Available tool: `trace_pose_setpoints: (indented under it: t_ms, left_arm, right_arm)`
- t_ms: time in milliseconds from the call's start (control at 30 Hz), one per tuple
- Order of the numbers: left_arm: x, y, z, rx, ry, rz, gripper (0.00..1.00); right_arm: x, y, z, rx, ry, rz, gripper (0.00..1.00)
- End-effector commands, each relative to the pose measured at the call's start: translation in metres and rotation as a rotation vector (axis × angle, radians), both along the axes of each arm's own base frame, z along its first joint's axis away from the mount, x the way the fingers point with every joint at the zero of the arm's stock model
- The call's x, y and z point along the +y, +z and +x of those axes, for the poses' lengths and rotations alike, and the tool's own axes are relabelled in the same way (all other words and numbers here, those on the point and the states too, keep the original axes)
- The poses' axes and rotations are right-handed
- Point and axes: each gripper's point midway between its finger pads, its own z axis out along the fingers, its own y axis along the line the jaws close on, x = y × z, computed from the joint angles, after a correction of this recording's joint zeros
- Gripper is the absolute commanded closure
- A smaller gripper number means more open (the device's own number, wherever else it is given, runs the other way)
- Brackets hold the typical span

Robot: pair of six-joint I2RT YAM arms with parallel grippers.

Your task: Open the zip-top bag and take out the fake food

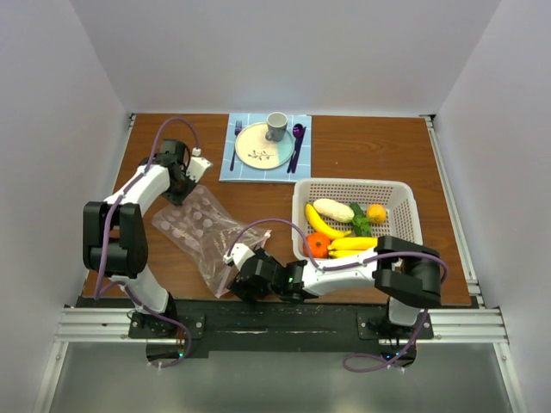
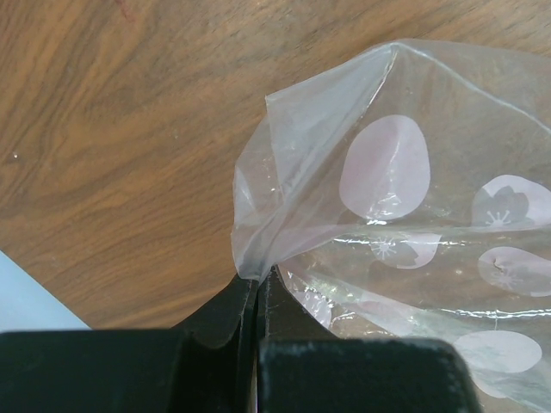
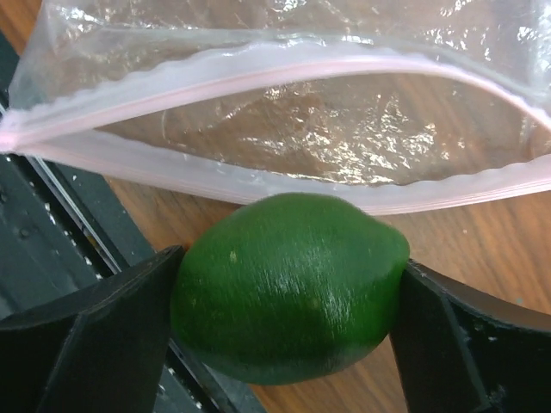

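From above, my right fingers and what they carry are hidden under my own wrist at the near edge, just right of the zip-top bag (image 1: 202,228). Only the wrist camera shows them. There my right fingers (image 3: 95,335) are clamped on either side of a glossy green fruit (image 3: 288,284), just outside the bag's gaping mouth, whose pink zipper strip (image 3: 258,82) curves open behind it. I cannot tell whether the fruit touches the near lip. That frame cuts off the right end of the mouth. My left fingers (image 2: 219,331) are pressed shut on a pinched corner of the clear, blossom-printed plastic at the bag's far end. A pale blue patch (image 2: 26,297) at that frame's edge is too cropped to name.

The surface (image 1: 370,151) is brown wood grain, with plain white walls on the left, far and right sides and a black rail (image 3: 52,232) along its near edge. Only the overhead view shows the rest of the fake food (image 1: 340,228), lying in a white perforated basket (image 1: 405,206) right of the bag. It also shows a blue placemat (image 1: 225,168) on the far side with a plate (image 1: 263,146), cup (image 1: 276,126) and cutlery (image 1: 237,133).
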Motion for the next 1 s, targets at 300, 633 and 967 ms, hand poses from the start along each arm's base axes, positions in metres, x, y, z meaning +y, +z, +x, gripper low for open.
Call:
trace_pose_setpoints:
  t_ms: [300,633,967]
  left_arm:
    - [0.01,0.018,0.039,-0.104,0.074,-0.061,1.0]
    - [-0.018,0.057,0.048,-0.18,0.068,-0.223,0.0]
    - [-0.042,0.111,0.046,-0.287,0.01,-0.355,0.0]
  right_arm:
    - [-0.014,0.122,0.046,-0.238,-0.164,0.248,0.92]
    - [-0.163,0.154,0.147,-0.394,-0.778,0.199,1.0]
    - [-0.223,0.139,0.156,-0.378,-0.989,0.092,0.01]
